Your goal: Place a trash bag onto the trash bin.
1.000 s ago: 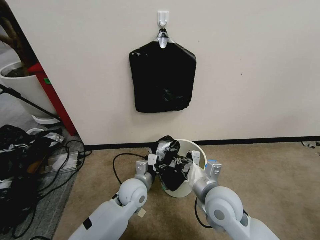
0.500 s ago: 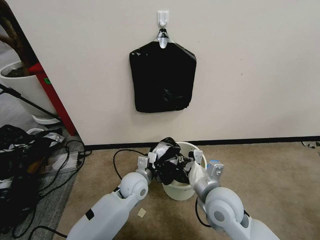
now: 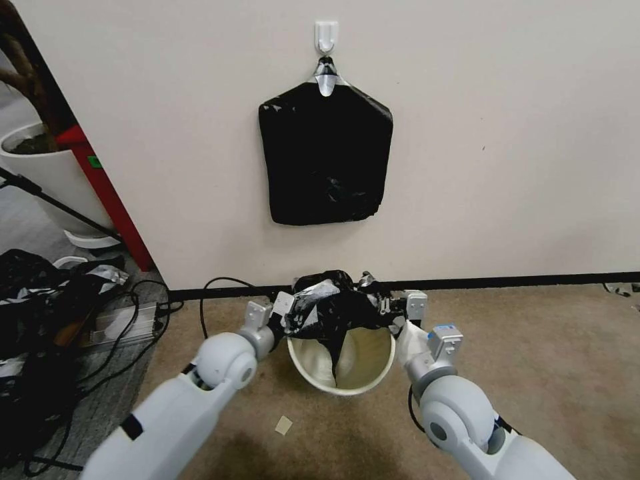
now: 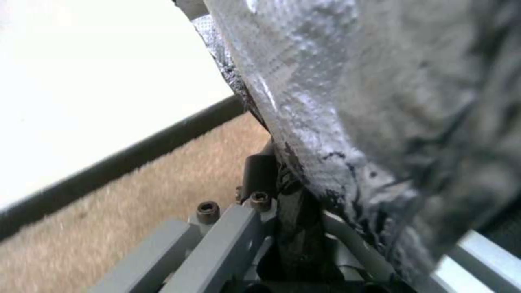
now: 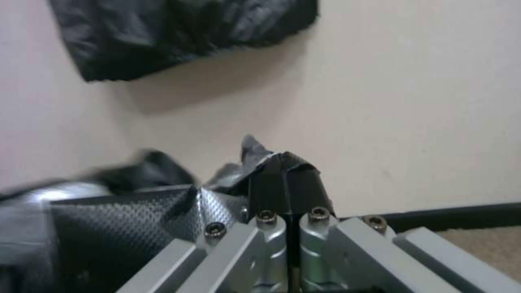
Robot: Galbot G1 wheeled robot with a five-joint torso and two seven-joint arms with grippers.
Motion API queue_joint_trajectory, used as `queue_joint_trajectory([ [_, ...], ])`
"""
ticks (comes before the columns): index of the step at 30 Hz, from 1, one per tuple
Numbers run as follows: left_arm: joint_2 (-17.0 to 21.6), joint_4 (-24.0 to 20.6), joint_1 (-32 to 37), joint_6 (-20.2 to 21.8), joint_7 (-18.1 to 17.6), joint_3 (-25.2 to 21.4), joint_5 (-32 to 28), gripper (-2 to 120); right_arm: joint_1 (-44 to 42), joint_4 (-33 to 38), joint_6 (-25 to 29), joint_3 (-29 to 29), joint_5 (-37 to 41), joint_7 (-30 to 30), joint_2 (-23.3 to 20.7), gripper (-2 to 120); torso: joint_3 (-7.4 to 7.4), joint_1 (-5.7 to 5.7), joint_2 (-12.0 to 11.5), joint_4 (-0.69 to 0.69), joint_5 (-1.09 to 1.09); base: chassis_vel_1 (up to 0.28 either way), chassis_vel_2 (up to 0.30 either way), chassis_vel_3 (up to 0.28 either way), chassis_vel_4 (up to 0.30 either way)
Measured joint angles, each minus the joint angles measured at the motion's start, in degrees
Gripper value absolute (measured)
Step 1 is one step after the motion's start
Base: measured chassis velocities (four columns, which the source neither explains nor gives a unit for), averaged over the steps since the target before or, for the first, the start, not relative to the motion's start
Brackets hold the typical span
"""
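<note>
The cream-white trash bin (image 3: 360, 380) stands on the carpet close to the wall, its open mouth facing up towards me. The crinkly black trash bag (image 3: 333, 308) is stretched over the bin's far rim, and a strip of it hangs down inside. My left gripper (image 3: 285, 312) is shut on the bag's left edge, where the glossy plastic (image 4: 380, 101) bunches past its dark fingers (image 4: 260, 175). At the bag's right edge, my right gripper (image 3: 395, 308) (image 5: 285, 179) is shut on a pinched fold of the bag (image 5: 136, 228).
A flat black pack of bags (image 3: 325, 157) (image 5: 179, 32) hangs from a white hook (image 3: 326, 35) on the wall above the bin. A plant pot (image 3: 47, 167), a red post (image 3: 107, 193) and tangled cables (image 3: 133, 313) lie left. A paper scrap (image 3: 284, 425) sits on the carpet.
Both grippers have moved towards the wall and apart, pulling the bag wider across the bin's far rim. The bin's mouth, covered before, now shows open below the bag.
</note>
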Motion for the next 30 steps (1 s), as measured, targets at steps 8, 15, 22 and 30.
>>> queue_joint_trajectory([
  [8,0.61,0.96,-0.29,-3.63,2.02,-3.97,-1.34,3,-3.41,-0.52,2.65,0.56,-0.27,-0.11,-1.17,0,0.00,0.00,0.00,-0.01,0.00,0.000,0.000,0.000,0.000],
  [15,-1.58,3.21,-1.14,-6.08,-2.46,-4.28,-5.97,3,-9.37,5.54,5.10,-2.50,-5.69,-3.18,-0.55,0,0.00,0.00,0.00,-0.01,-0.01,0.000,0.000,0.000,0.000],
  [22,-2.56,4.00,-1.48,-6.23,-3.41,-4.28,-7.99,3,-10.82,4.96,6.37,-2.68,-12.79,-3.99,0.50,0,0.00,0.00,0.00,-0.01,0.00,0.000,0.000,0.000,0.000],
  [30,-1.74,4.47,-1.15,-7.60,-0.13,-5.08,-5.62,3,-8.66,-0.43,9.37,0.44,-22.02,-3.77,1.20,0,0.00,0.00,0.00,0.00,0.00,0.000,0.000,0.000,0.000],
])
